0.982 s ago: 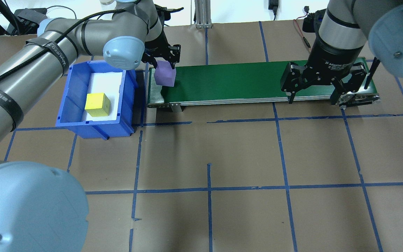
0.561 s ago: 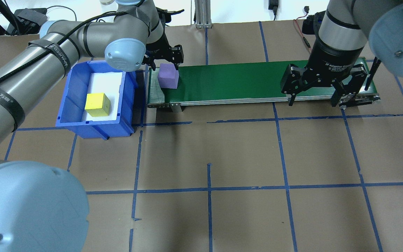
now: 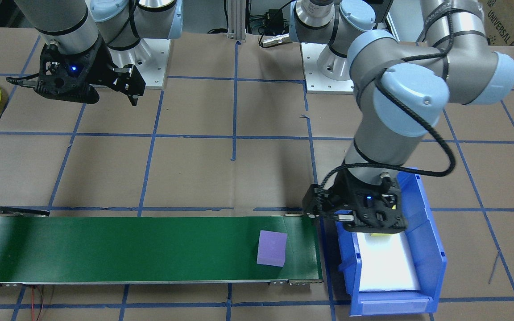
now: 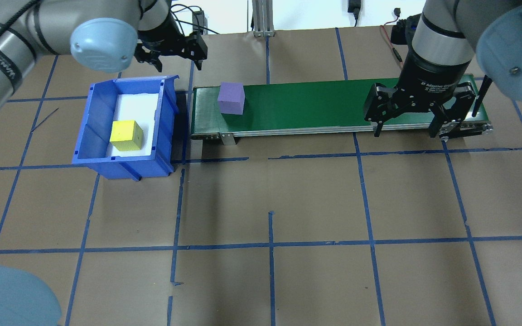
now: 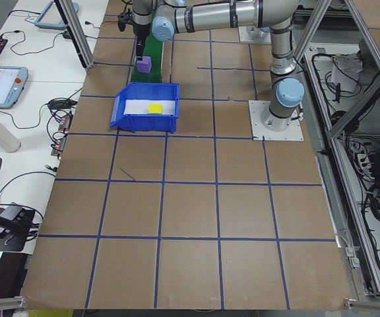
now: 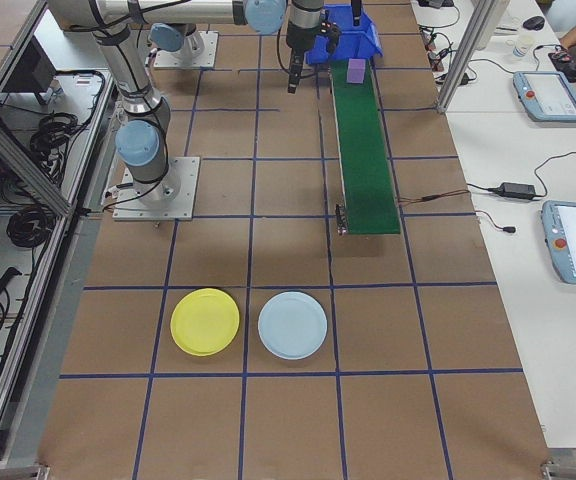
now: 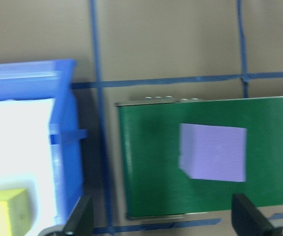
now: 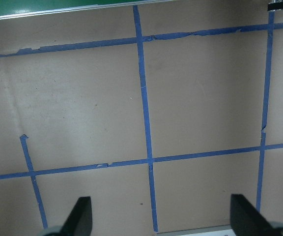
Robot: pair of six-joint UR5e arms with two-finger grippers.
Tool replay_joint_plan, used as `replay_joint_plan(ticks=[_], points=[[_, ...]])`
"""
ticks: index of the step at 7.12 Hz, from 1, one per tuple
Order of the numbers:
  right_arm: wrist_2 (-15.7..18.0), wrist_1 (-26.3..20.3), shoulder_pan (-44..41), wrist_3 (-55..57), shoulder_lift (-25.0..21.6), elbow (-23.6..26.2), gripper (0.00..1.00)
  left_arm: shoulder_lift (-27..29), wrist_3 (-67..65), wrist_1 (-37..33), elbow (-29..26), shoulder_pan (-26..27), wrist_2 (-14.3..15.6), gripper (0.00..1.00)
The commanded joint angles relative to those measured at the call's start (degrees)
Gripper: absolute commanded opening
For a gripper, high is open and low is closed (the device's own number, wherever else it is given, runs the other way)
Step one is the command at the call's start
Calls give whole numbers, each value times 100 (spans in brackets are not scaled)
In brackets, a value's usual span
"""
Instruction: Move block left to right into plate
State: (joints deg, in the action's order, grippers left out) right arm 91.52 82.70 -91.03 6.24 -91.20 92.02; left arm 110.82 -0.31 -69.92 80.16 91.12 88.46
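The purple block (image 4: 231,98) sits flat on the green conveyor belt (image 4: 315,106), near the end beside the blue bin (image 4: 102,108). It is a cube with no long axis, its faces roughly square to the belt's edges. The bin holds a yellow cube (image 4: 126,135) on white foam. The yellow plate (image 6: 205,321) lies on the table beside a pale blue plate (image 6: 292,325); both carry nothing. The left gripper (image 4: 174,53) and the right gripper (image 4: 405,122) each stand spread wide, holding nothing.
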Motion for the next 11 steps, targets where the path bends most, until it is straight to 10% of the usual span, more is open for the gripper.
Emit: replay_joint_plan(ticks=[1, 11], points=[[-90, 175, -11, -44, 14, 9, 100, -78, 425, -346, 174, -672, 31, 100], [-1426, 2865, -11, -80, 2438, -641, 100, 721, 1165, 295, 1098, -1167, 629, 92]])
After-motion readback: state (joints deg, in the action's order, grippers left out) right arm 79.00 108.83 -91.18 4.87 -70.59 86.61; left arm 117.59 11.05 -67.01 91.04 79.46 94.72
